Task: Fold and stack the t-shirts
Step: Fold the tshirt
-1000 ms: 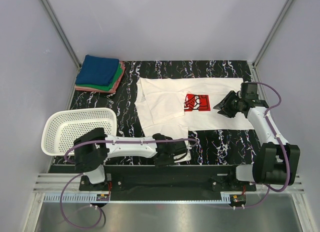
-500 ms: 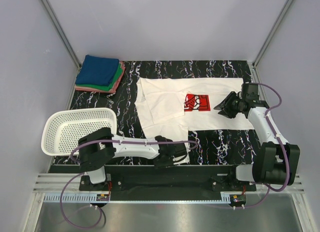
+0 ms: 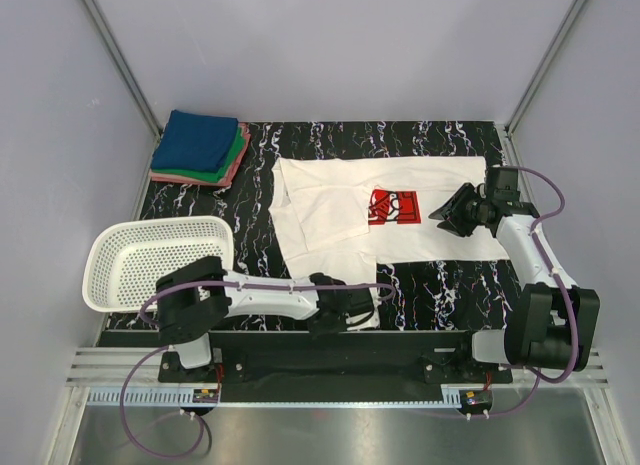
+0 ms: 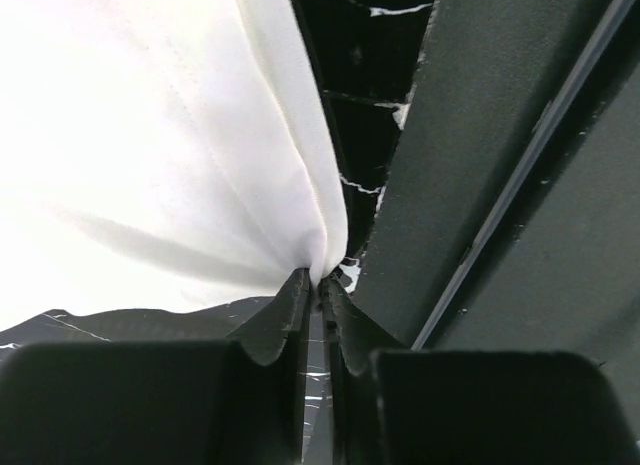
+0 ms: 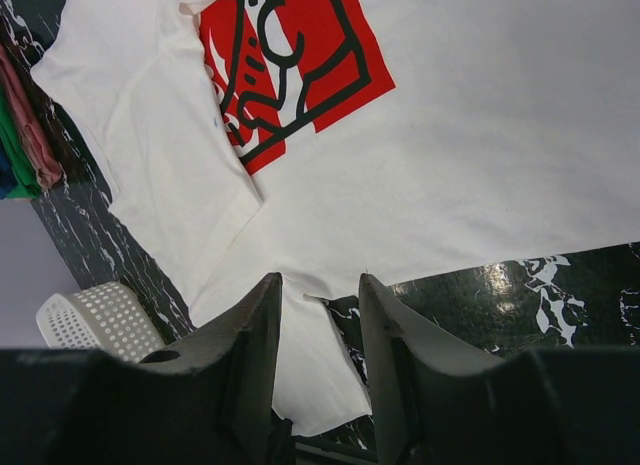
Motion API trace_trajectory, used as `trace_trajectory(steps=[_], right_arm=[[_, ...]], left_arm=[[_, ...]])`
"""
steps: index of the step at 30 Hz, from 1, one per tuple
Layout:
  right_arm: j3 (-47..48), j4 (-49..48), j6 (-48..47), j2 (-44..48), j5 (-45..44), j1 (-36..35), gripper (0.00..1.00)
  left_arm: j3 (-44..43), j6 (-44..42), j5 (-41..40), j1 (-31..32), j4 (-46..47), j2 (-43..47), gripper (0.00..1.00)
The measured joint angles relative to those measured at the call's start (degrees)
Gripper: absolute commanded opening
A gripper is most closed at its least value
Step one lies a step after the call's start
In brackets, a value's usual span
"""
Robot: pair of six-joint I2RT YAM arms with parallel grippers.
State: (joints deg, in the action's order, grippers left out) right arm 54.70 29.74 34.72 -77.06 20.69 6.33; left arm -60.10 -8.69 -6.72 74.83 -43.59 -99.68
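A white t-shirt with a red chest print lies spread on the black marbled table. My left gripper sits low at the shirt's near edge. In the left wrist view, that left gripper is shut on a pinched fold of the white cloth. My right gripper hovers open just right of the print. The right wrist view shows the right gripper with nothing between its fingers, above the shirt and the red print. Folded blue, green and pink t-shirts are stacked at the far left.
A white mesh basket stands at the near left beside the left arm, and the basket also shows in the right wrist view. A dark rail runs along the table's near edge by the left gripper. Grey walls enclose the table.
My left gripper has closed on the near edge of the white t-shirt. The right arm and the shirt have hardly moved.
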Motion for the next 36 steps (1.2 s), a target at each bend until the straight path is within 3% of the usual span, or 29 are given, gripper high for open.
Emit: trace_trajectory(steps=[4, 5, 6, 9, 19, 27, 32, 36], right_arm=[[-0.02, -0.02, 0.00, -0.07, -0.02, 0.02, 0.44], [-0.02, -0.02, 0.00, -0.07, -0.04, 0.02, 0.44], [-0.02, -0.02, 0.00, -0.07, -0.04, 0.02, 0.44], [-0.02, -0.02, 0.04, -0.24, -0.04, 0.02, 0.44], [-0.42, -0.09, 3.15, -2.47, -3.67, 1.22, 0.44], [-0.42, 0.35, 5.46, -8.15, -13.46, 12.57, 0.44], [0.13, 1.81, 5.05, -11.91, -18.01, 21.55, 0.45], [0.35, 2.89, 4.52, -13.79, -20.65, 24.41, 0.49]], left_arm=[[-0.04, -0.52, 0.04, -1.53, 0.00, 0.11, 0.19], [-0.04, -0.59, 0.07, -2.01, 0.02, 0.15, 0.18], [-0.04, -0.68, 0.07, -2.51, 0.02, 0.22, 0.10], [-0.07, -1.05, 0.26, -3.80, 0.13, 0.74, 0.00], [0.24, -1.60, 3.41, -7.63, 3.78, 7.08, 0.00], [2.62, -1.66, 4.74, -12.66, 7.21, 16.33, 0.00], [2.82, -1.66, 4.57, -14.56, 7.72, 18.84, 0.00], [2.82, -1.66, 4.57, -15.30, 7.76, 19.12, 0.00]])
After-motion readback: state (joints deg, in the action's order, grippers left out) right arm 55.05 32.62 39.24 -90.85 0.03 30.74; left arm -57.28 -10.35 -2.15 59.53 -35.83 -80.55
